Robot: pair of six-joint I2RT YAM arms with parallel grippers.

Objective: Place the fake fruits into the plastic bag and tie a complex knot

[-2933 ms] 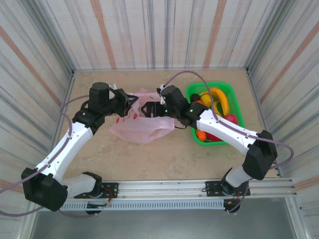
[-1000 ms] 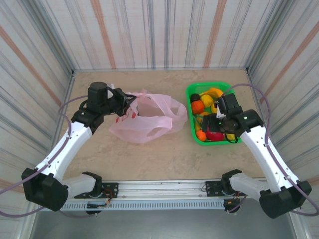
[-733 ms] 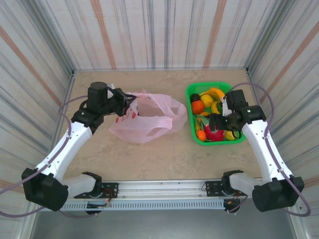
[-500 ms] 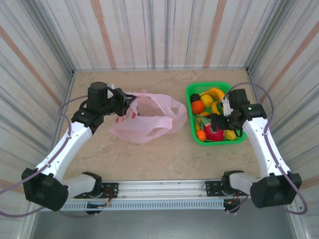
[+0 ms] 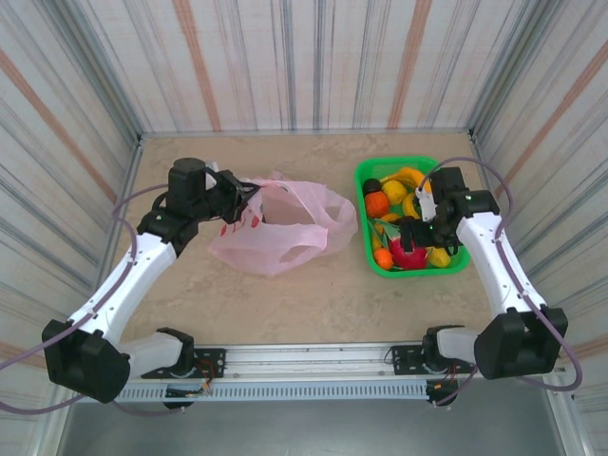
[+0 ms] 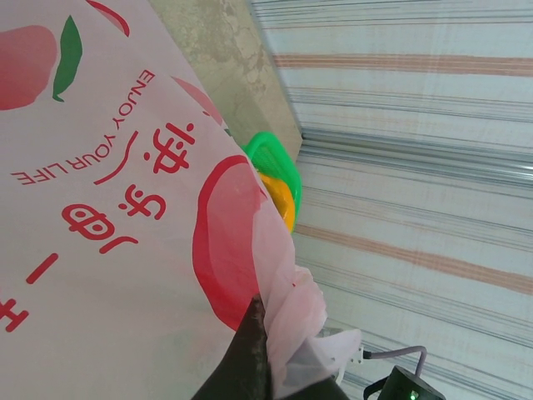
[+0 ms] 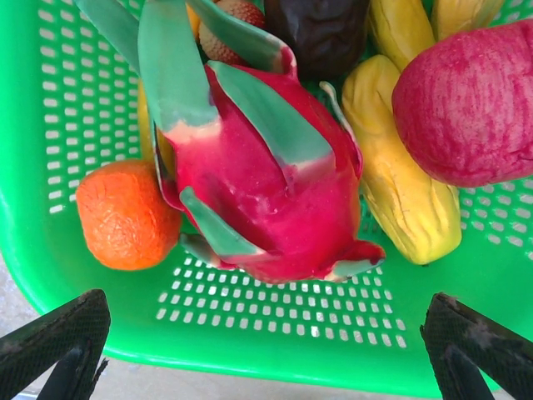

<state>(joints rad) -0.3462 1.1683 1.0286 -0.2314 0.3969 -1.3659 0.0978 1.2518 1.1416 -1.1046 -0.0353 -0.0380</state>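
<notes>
Pink plastic bag (image 5: 285, 237): your left gripper (image 5: 249, 198) clamped tight on its edge. Your right gripper (image 7: 265, 304) hung fully spread, empty, over the red dragon fruit (image 7: 258, 200) in the green basket (image 7: 50, 125).

A tan table top (image 5: 285, 304) sits between striped walls (image 5: 285, 57) on the left, right and far sides, brightly lit.

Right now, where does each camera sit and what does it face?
Top external: above and behind the robot, looking down on both arms, plastic bag, green basket.
Left wrist: on the left end effector, shut on the bag, facing the basket.
Right wrist: on the open right end effector, fingertips framing the basket's dragon fruit.
All three share the basket.
</notes>
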